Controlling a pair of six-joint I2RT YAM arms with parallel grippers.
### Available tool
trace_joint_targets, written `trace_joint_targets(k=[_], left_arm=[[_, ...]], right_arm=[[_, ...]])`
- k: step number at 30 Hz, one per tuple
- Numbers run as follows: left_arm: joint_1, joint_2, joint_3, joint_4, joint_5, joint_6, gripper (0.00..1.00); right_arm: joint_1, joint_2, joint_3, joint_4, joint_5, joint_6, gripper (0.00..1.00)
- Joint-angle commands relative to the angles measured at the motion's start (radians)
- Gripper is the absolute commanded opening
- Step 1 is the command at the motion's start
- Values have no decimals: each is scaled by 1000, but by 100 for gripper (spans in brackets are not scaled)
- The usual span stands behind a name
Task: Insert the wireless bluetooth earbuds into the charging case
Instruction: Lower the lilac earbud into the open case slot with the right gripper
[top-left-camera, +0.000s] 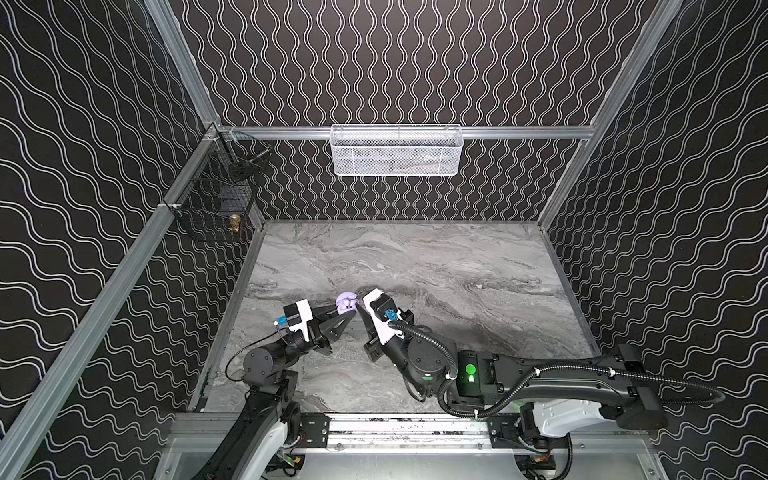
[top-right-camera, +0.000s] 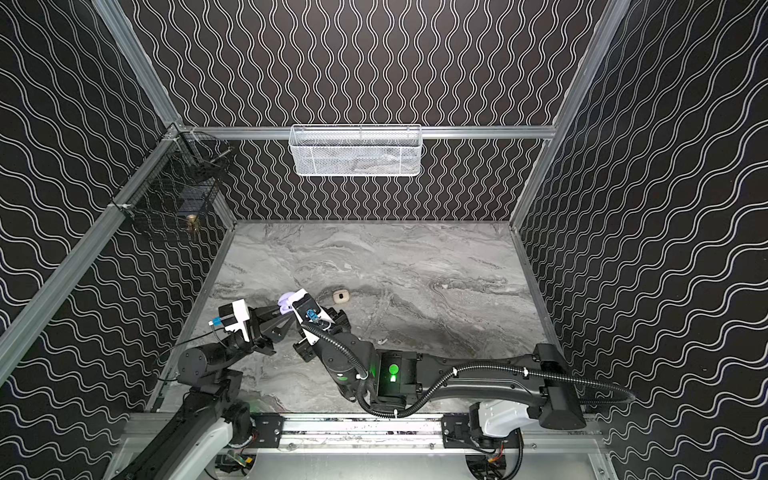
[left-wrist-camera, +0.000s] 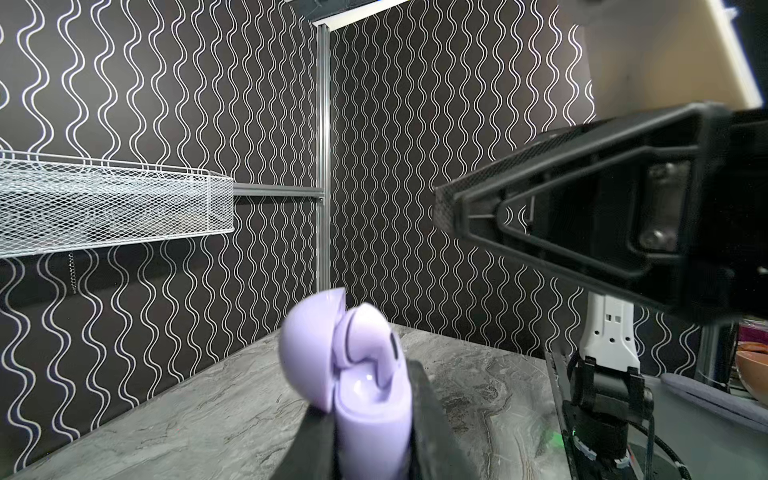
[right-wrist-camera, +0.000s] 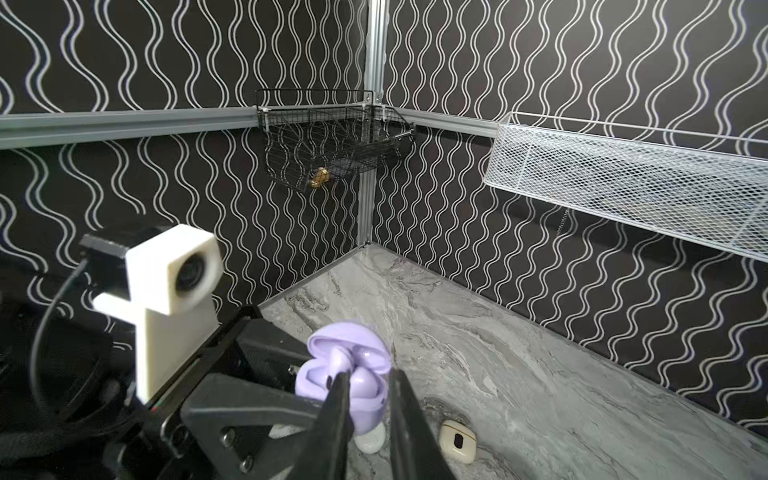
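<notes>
1. Left claw (left-wrist-camera: 368, 390): closed on the lavender case (left-wrist-camera: 374, 432), with one finger on each side of the body. The case stands upright with its lid (left-wrist-camera: 307, 345) swung open. It is held above the table (top-left-camera: 457, 270), left of centre in both top views.
2. Earbud (left-wrist-camera: 365, 336): lavender. It sits in the open case, with its head standing above the rim.
3. Right claw (right-wrist-camera: 368, 374): the fingertips are right at the open case, reaching in from the side opposite the left claw. A narrow gap shows between the two fingers. It cannot be told whether they pinch anything.
4. Cream case (top-right-camera: 341, 296): lies flat on the table just beyond the right claw, apart from the lavender case. It has a dark oval mark on its upper face.
5. White rounded object (right-wrist-camera: 370, 442): rests on the table below the lavender case. It is partly hidden by the right claw's fingers.
6. Small white piece (top-right-camera: 380, 341): lies on the table beside the right arm. It is too small to identify.
7. White mesh basket (top-left-camera: 395, 151): hangs on the back wall rail.
8. Black wire basket (top-left-camera: 216, 195): hangs in the back left corner.
</notes>
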Motion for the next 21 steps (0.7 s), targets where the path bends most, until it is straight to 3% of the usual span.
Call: trace_joint_targets(k=[1,21], left_arm=[[1,7,-3,65,22,-5,0],[1,59,-9,177,79,-58,0]], right_arm=[[-1,35,53,-61,87,23,19],[-21,126,138,-198,25,84,21]])
